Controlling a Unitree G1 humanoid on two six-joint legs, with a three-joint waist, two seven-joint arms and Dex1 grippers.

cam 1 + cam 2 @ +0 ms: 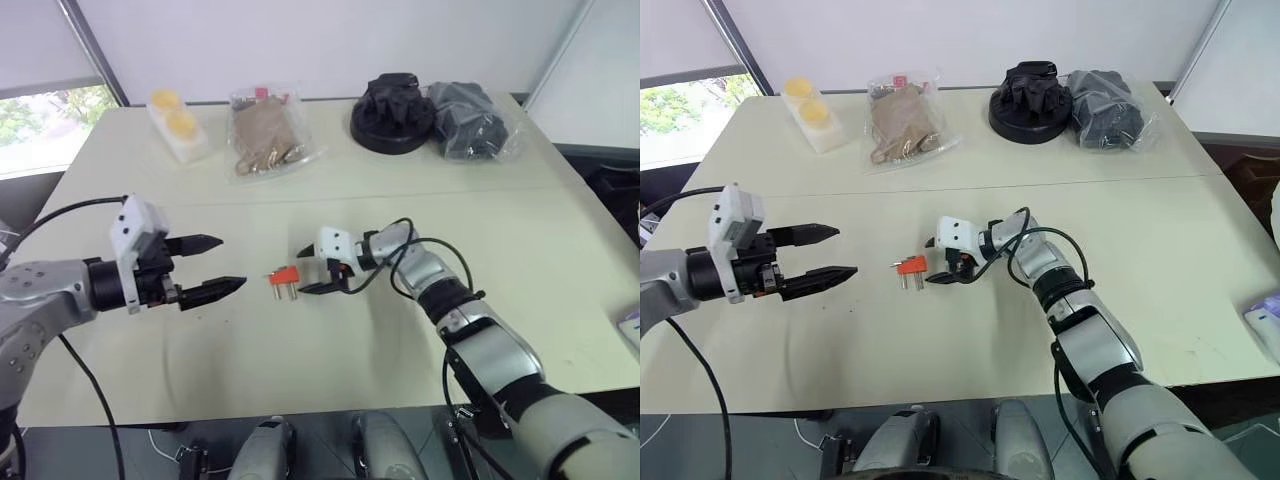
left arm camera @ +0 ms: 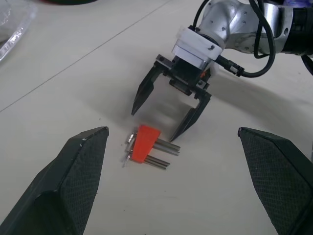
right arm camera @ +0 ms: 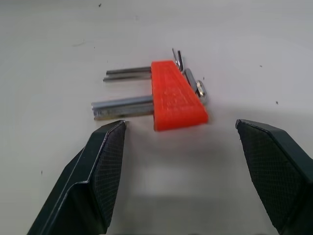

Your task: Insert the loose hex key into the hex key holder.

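Two grippers over a pale table [image 1: 300,350]. Head views: left gripper [image 1: 213,265] hangs above the table at the left, fingers spread wide, nothing between them. Right gripper [image 1: 308,270] sits low near the table middle, fingers apart, tips just beside the hex key holder [image 1: 283,277], an orange block lying flat between the two grippers, nearer the right one. Far edge of the table: yellow items in a wrapper [image 1: 176,122], a clear bag with brown contents [image 1: 265,130], a black object [image 1: 393,112], a bagged dark bundle [image 1: 470,118].

Left wrist view: holder [image 2: 145,144] flat on the table, two metal prongs [image 2: 164,154] pointing out one side, bent key ends at the other; right gripper [image 2: 159,122] spread just behind it, one tip almost at the prongs.

Right wrist view: holder [image 3: 175,96] between the spread fingers [image 3: 100,171], apart from both. Loose hex key: can't pick it out anywhere.
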